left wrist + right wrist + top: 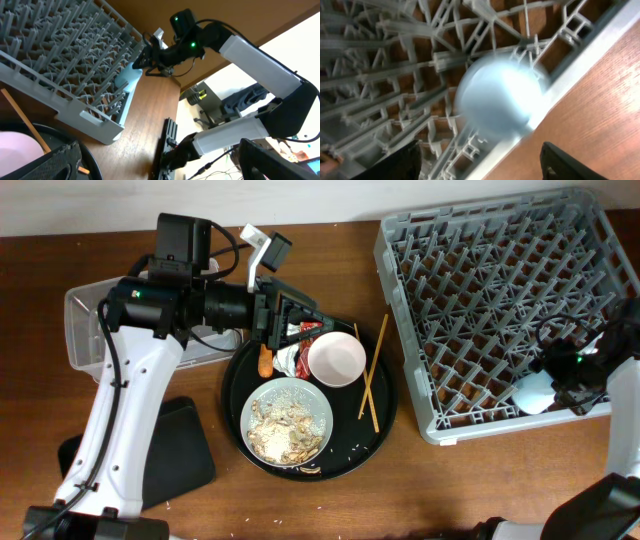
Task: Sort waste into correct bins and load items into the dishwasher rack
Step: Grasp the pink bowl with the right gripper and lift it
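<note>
Two wide, empty | left claw [283, 323] — over glossy round tray [386, 416]; right claw [482, 160] — near rounded light-blue cup [500, 95]

The cup [497, 100] is a smeared pale-blue blob in the right wrist view, so its rim and which way it faces cannot be told; from overhead the right arm [622, 405] covers part of it and runs off the right edge; the fingers [570, 162] of the right gripper [480, 150] show only as dark stubs cut by the bottom edge; the left arm [130, 390] hides much of the clear tub [80, 330] and crosses the small black tray [190, 450]; the left gripper [290, 320] overhangs the red wrapper [308, 330] and napkin [288, 360], so contact cannot be judged; the bowl [12, 150] is a pinkish sliver at the left wrist view's edge.
</note>
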{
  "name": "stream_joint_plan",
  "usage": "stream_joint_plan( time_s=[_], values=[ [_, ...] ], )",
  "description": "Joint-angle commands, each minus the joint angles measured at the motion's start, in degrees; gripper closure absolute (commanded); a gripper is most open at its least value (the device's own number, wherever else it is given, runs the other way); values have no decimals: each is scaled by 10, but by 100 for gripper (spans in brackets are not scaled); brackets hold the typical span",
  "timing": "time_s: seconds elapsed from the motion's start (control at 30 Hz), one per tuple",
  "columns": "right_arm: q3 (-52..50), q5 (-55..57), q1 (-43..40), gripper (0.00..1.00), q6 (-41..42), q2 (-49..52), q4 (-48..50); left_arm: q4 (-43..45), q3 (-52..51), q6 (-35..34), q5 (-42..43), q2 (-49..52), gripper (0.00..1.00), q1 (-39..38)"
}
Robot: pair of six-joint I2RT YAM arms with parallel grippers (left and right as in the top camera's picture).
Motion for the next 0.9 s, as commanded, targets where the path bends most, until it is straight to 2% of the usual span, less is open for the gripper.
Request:
stream_joint_plan(
  time_s=[0.0,0.07,0.17,0.2,0.27,0.3,0.37,0.47,0.5,0.53,0.63,0.67,0.7,0.73,0.8,0.87],
  values=[
    [76,-19,-2,25,-6,-35,-37,-6,2,5,-1,-3,1,-3],
    [104,-67,16,25,-50,-62,-51,-7,2,5,-67,-3,1,-15],
    [108,-97,93,25,-95,-114,-40,-12,2,5,-149,-3,1,-43],
    [108,-97,146,26,-96,-128,-34,-15,2,5,-194,-3,2,-54],
    [108,-97,235,30,-96,-130,-32,-17,2,1,-224,-3,3,-57],
    [106,-95,285,32,-95,-123,-30,-17,2,1,-223,-3,3,-57],
    [99,-64,396,42,-92,-91,-11,-21,2,1,-243,-3,6,-57],
    [99,11,482,45,-46,-31,10,-36,2,1,-255,-3,9,-57],
    [99,16,503,46,-32,-2,28,-56,2,1,-288,-4,11,-57],
    [99,24,506,45,-14,8,32,-71,2,1,-323,-4,19,-57],
    [99,25,502,41,-13,12,64,-133,2,-20,-468,-3,26,-57],
    [99,23,504,44,-13,19,68,-142,2,-45,-502,-3,30,-56],
    [98,23,507,50,-3,30,65,-143,2,-68,-519,-5,32,-53],
    [92,23,511,52,13,54,65,-144,5,-83,-518,-10,34,-47],
    [88,21,515,53,24,114,69,-171,36,-91,-526,-32,34,-19],
    [88,19,515,56,23,170,83,-217,82,-117,-595,-63,33,20]
  ],
)
